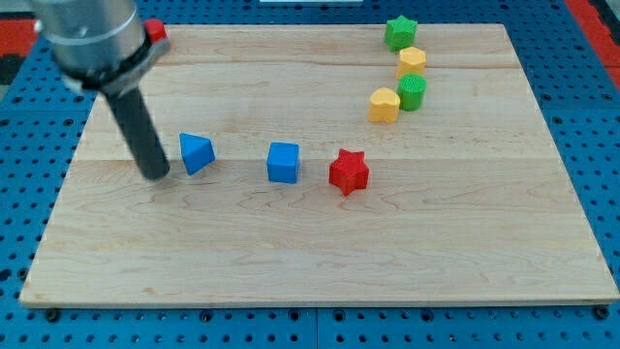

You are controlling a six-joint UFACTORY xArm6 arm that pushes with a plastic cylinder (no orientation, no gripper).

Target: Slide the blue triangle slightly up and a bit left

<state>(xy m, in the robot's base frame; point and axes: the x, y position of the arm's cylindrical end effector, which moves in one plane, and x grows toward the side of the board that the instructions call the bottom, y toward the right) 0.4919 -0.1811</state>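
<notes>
Blue triangle lies on the tabletop, in its left half. My tip stands just to the view's left of the triangle, close beside it; contact cannot be confirmed. The arm ends in a plain rod with no fingers, and it holds nothing.

Right of the triangle: blue cube, then red star just beyond.

Far to the triangle's upper right, a cluster: green star, yellow block, green block, yellow heart.

A red block shows partly behind the arm, above the triangle.

No readable writing or labels.
</notes>
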